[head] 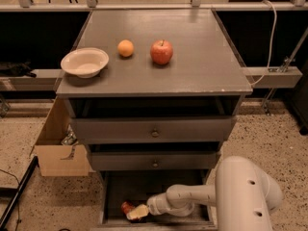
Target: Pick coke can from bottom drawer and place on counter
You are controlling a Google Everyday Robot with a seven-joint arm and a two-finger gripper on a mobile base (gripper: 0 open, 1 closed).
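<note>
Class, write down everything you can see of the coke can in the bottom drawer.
The coke can shows as a small red shape in shadow; its lettering and ends cannot be made out. It sits in the open bottom drawer, toward the front left of the dark interior. Whether it stands or lies is unclear. The gripper, pale cream, is down in the drawer close against the can and hides part of it; whether they actually touch cannot be told.

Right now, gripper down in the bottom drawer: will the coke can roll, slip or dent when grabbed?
The coke can looks small and rounded; its pose in the bottom drawer is unclear, so a nudge from the gripper, right beside it, may roll it. Probably light and smooth, so it may slip.
</note>
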